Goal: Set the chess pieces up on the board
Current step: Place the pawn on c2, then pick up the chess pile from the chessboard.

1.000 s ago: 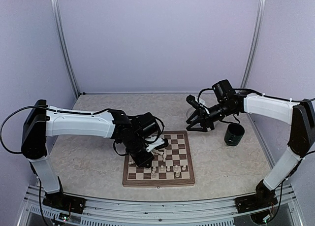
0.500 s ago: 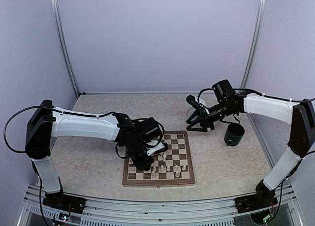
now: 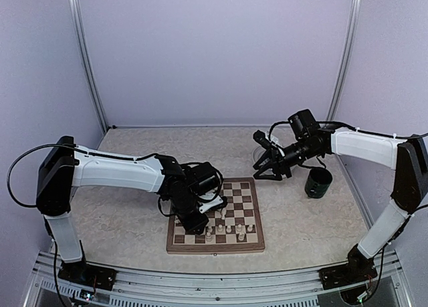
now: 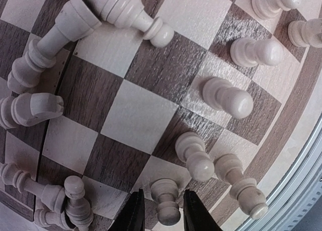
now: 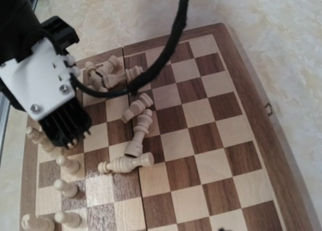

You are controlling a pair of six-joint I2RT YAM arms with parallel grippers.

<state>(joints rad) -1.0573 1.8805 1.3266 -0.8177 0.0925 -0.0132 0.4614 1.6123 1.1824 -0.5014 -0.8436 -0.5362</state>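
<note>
The left pincer point(image 4: 163, 216) hangs low over the near-left part of the board point(image 3: 214, 248), its jaws parted. Its two dark fingers point(image 4: 133, 216) stand on either side of one upright pawn point(image 4: 166, 207). A thin gap shows on each side of the pawn, so it is straddled, not squeezed. The pawn stands on a light square near the board's edge, with two more upright pieces point(image 4: 193, 155) just beside it.

The other chess pieces point(image 5: 138, 118) are all on the board. Several lie toppled in a loose heap near its middle and left, and a row of pawns point(image 4: 229, 97) stands along the near edge.

The right pincer point(image 3: 262, 161) hovers over the tabletop point(image 3: 120, 207) beyond the board's far-right corner, well apart from the pieces. Its jaws look spread and hold nothing. A dark cup point(image 3: 318, 182) sits to its right.
</note>
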